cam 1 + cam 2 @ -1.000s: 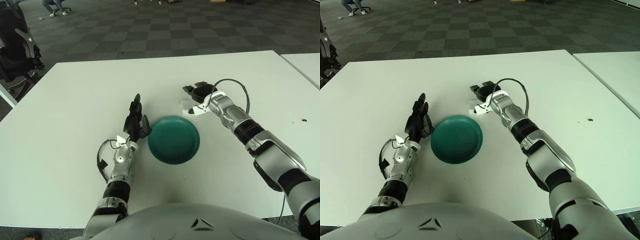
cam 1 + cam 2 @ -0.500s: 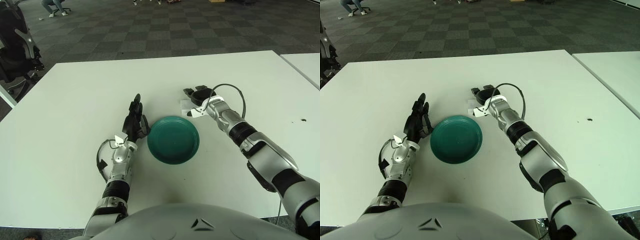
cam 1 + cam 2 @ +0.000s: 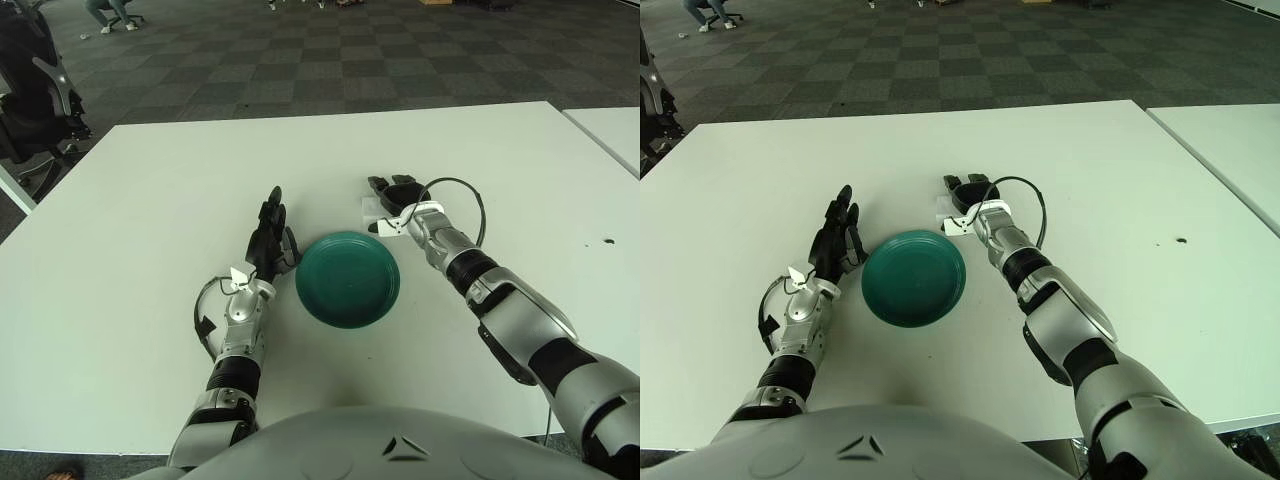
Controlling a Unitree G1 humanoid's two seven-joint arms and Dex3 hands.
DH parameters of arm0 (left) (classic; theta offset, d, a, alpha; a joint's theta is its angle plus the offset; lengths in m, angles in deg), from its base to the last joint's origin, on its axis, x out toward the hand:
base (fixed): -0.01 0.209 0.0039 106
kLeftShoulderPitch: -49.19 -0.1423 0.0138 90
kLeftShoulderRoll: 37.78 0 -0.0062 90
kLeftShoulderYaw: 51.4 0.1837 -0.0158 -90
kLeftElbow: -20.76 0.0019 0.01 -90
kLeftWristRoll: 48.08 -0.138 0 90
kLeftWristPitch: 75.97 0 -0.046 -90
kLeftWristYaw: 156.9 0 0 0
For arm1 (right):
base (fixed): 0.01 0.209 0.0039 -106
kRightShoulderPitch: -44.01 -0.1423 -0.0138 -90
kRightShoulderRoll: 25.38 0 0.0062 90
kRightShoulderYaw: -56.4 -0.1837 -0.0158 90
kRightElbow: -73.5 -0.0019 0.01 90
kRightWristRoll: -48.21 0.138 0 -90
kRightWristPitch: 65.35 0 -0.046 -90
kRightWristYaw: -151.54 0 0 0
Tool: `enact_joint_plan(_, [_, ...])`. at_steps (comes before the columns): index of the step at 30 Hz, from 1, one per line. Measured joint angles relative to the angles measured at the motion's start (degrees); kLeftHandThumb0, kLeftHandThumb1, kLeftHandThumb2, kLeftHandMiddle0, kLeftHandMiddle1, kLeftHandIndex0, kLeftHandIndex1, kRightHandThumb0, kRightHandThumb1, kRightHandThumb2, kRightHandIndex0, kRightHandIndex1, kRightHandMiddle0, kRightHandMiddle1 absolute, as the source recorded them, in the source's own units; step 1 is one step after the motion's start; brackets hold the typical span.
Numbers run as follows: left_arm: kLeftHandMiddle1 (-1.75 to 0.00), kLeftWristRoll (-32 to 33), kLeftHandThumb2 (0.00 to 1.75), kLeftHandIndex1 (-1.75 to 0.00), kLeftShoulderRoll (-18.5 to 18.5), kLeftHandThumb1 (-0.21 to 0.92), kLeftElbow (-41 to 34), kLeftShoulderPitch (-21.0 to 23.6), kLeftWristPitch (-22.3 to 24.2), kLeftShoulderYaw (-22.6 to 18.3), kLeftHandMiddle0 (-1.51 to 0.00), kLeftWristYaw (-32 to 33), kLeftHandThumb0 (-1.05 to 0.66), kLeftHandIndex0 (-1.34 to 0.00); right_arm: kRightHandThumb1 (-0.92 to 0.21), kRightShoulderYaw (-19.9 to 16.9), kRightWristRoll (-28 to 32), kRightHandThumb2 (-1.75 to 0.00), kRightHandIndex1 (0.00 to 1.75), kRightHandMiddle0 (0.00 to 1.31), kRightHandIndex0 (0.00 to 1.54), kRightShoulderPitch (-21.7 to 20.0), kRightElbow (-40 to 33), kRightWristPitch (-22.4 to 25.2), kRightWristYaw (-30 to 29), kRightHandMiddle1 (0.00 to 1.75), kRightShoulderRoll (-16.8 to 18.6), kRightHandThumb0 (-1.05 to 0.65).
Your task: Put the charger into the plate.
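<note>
A dark green plate (image 3: 347, 279) lies on the white table (image 3: 150, 200) in front of me. The white charger (image 3: 371, 208) lies on the table just beyond the plate's far right rim. My right hand (image 3: 396, 189) is directly over the charger's right side, covering part of it; whether it grips the charger cannot be made out. My left hand (image 3: 272, 232) shows just left of the plate, fingers stretched out straight and holding nothing.
A black cable loop (image 3: 468, 198) arcs off my right wrist. A second white table (image 3: 612, 128) stands at the far right. A dark office chair stands off the table's left corner. A small dark spot (image 3: 607, 240) marks the table at right.
My right hand has shifted slightly left and settled closer over the charger, and its forearm has swung inward. The charger, plate and left hand stay where they were.
</note>
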Motion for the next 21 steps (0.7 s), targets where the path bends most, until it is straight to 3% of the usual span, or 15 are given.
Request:
enact_joint_plan(12, [-0.01, -3.15, 1.19, -0.16, 0.46, 0.92, -4.61, -2.74, 0.32, 2.56, -0.04, 3.88, -0.94, 0.0, -0.92, -0.4, 1.92, -0.42, 0.03, 0.0, 0.2, -1.39, 5.57, 1.0, -4.89, 0.29, 2.85, -0.98])
enact_joint_plan(21, [0.0, -3.04, 1.21, -0.08, 0.51, 0.92, -8.34, -5.72, 2.05, 5.31, -0.02, 5.82, -0.95, 0.0, -0.92, 0.38, 1.81, -0.39, 0.11, 0.0, 0.4, -1.46, 5.96, 1.68, -5.35, 0.49, 3.07, -0.94])
